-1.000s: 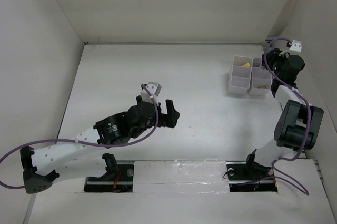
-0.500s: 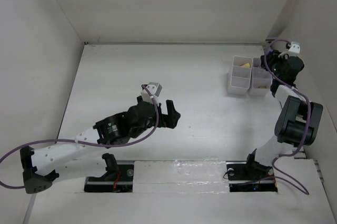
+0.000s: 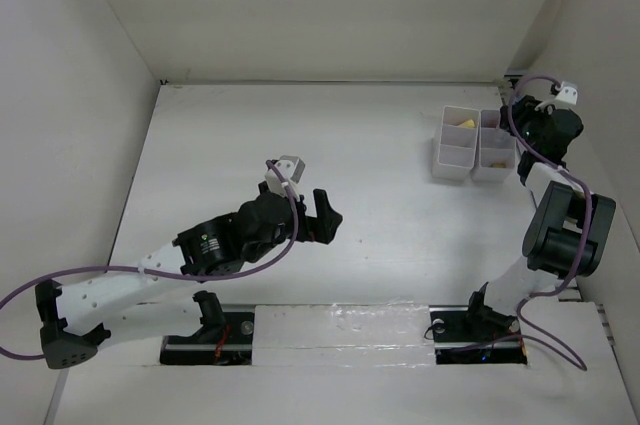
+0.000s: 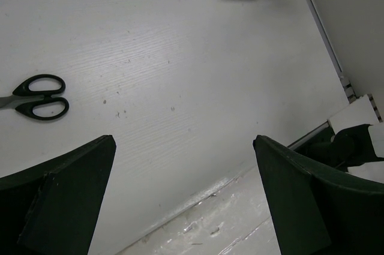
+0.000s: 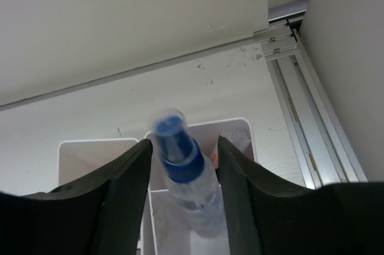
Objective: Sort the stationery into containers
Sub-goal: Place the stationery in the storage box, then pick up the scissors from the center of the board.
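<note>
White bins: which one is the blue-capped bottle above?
The bin nearer the side wall; the bottle in the right end effector overlaps it, not the other bin.

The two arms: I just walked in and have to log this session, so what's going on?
The right gripper is over the white bins in the far right corner, with a small blue-capped bottle between its fingers above one compartment; whether it is gripped or released is unclear. The left gripper hovers open over the table, with black scissors lying nearby, untouched.
</note>
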